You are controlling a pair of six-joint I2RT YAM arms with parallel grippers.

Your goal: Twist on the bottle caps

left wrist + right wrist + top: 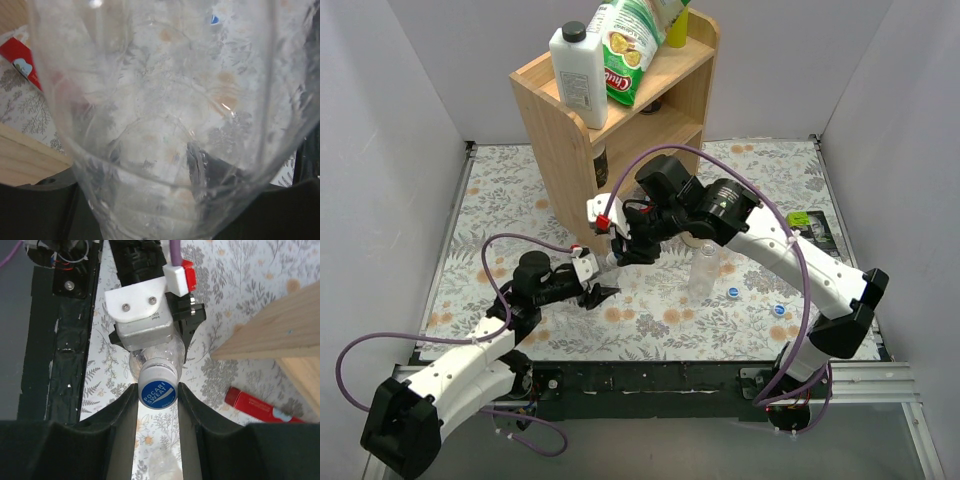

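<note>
**Cap on neck, both pincers engaged**

Top view. Arms meet near the middle of the floral counter [500, 190], at 6 o'clock from the wooden shelf unit [570, 130]. The left pincer [603, 291] reaches in from 8 o'clock. The right pincer [617, 258] comes down from 2 o'clock, just above it. What sits between them is too small to read here. A second bottle [703, 270] stands upright at 3 o'clock of the pair, apart from them. One loose cap [732, 293] lies just beside it and a further cap [779, 310] lies out toward 4 o'clock.

Left wrist view. The clear bottle [165, 125] fills the frame. The left pincer is clamped on its body.

Right wrist view. The blue cap [158, 392] sits on the bottle's neck. The right pincer's fingers [122, 415] pinch it, one at 9 o'clock and one at 3 o'clock of the cap. The left pincer holds the bottle body at 12 o'clock of the cap. The bottle's long axis runs straight away from this camera, with the cap face square to it.

Judgement: the twist turns on that shared axis. The right arm works the cap while the left only steadies the bottle. Whether the threads have caught cannot be told. A red tube [260, 407] lies at 4 o'clock, apart.
</note>
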